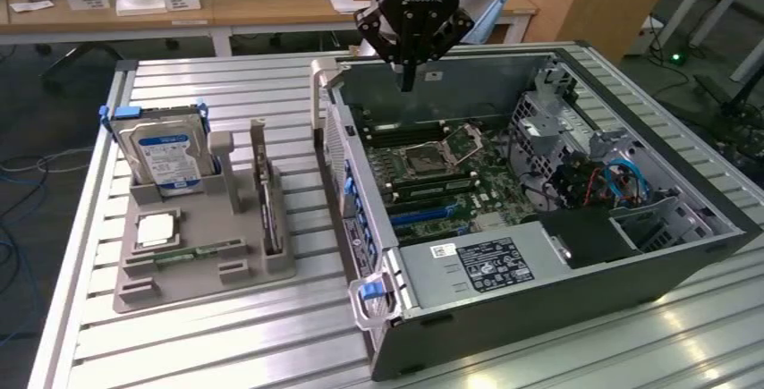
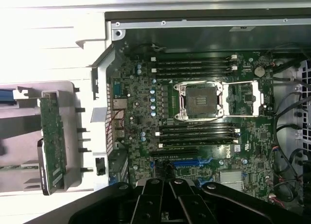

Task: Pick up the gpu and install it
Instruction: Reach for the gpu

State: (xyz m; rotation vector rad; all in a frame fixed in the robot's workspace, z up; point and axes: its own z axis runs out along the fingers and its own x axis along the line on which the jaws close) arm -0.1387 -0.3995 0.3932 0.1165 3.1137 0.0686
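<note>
A: While the gripper hangs above the main board of the computer case, its fingers are pressed together on nothing at all. Where is the gpu?

B: Well apart from it. The gpu stands on its long edge in the grey holder on the table. That is at the exterior view's left of the case, near the hard drive.

A: How would it handle, do you think?

B: Light and stiff, I judge, but fragile. It is a thin bare board with small parts soldered on its face. Squeezing across those parts could crack something, and the flat faces look slippery. I would take it by the upper long edge, near the middle, so that it hangs level. The other choice is close to the metal bracket, which is likely the toughest part.

A: Do the two views tell different things?

B: Yes. The exterior view gives the card edge-on, a thin dark blade, and shows how high the gripper sits over the case. The wrist view looks down past the gripper and gives the gpu as a green strip with its parts visible. It also lays the main board open, with the blue slots plain to see.
</note>
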